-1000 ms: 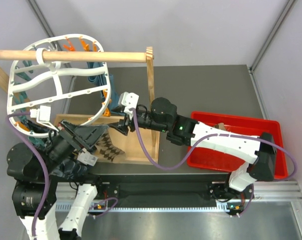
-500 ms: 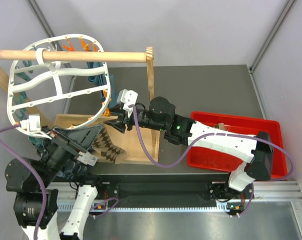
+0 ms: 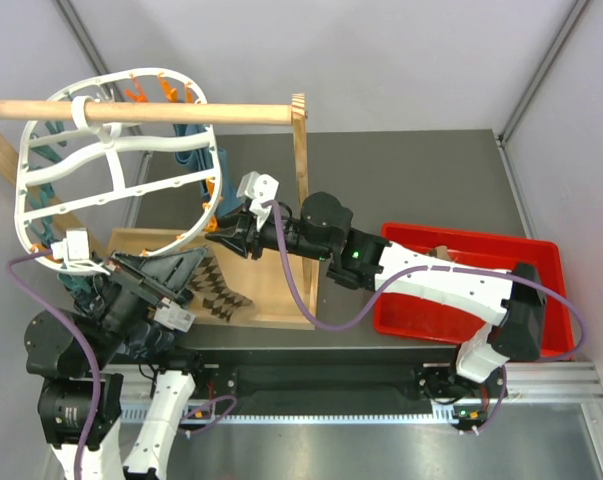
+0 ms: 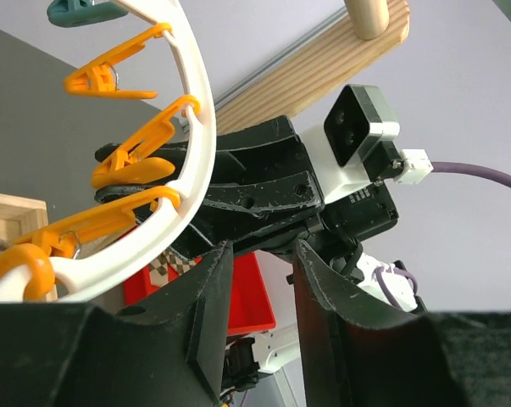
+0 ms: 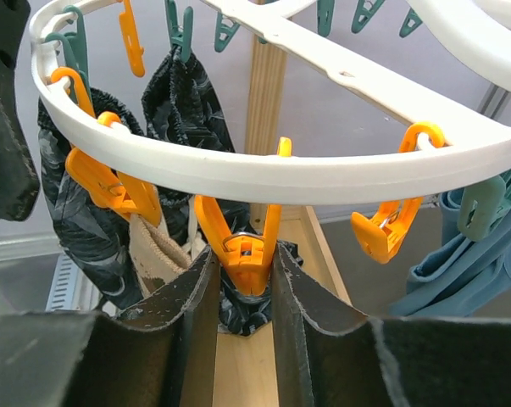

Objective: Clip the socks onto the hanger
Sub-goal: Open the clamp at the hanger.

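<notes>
right pincer (image 5: 245,259) clamped on an orange peg (image 5: 242,246) on the hanger (image 5: 323,174), which hangs upper left in the top view, while the argyle sock (image 3: 219,290), light and limp, best pinched at the cuff, lies lower left of it, just beside the left pincer (image 3: 186,273), grip cannot tell.

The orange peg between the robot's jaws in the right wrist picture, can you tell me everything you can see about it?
The orange peg looks like smooth plastic. Its two long arms spread upward in a V, and it hangs below the white rim of the hanger, next to other orange pegs. The right gripper has its jaws close on either side of it. I cannot tell whether they press it. Dark fabric hangs just behind and below the peg.
</notes>
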